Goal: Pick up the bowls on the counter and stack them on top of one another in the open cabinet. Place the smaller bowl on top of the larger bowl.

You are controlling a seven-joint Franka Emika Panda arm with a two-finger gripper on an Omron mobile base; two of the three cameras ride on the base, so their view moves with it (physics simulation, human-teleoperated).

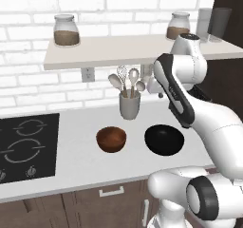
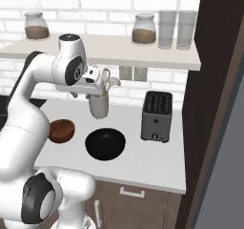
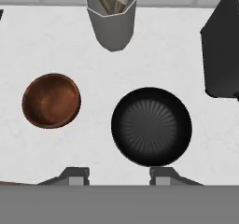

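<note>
Hovering high above the counter (image 1: pixel 80 122), the gripper (image 3: pixel 119 175) looks straight down on both bowls, its two finger tips spread well apart and holding nothing. That height makes sense as a survey pose: from the hand view the whole working patch can be taken in before a target is chosen.

The larger bowl (image 3: pixel 151 126) lies almost directly under the gap between the tips, a little off to one side, which suggests it is the first to be fetched (it has to go onto the shelf first if the other is to sit in it). The smaller bowl (image 3: pixel 51 100) rests just beside it on the counter, apart from it and upright, rim up. In the left base view the brown bowl (image 1: pixel 111 139) stands between the cooktop (image 1: pixel 28 146) and the black bowl (image 1: pixel 163 139).

Behind them stands a grey utensil holder (image 1: pixel 129 103), and a toaster (image 2: pixel 157 116) sits off to the side of the black bowl; both are near enough that a descent should stay centred over the bowl's rim.

The open cabinet (image 1: pixel 118 51) runs along the brick wall above, carrying jars (image 1: pixel 65 30) and two glasses (image 2: pixel 176 29). A bare stretch between the jars looks like the likely landing place. Neither bowl has been lifted yet, so the task appears to be at its very start.
</note>
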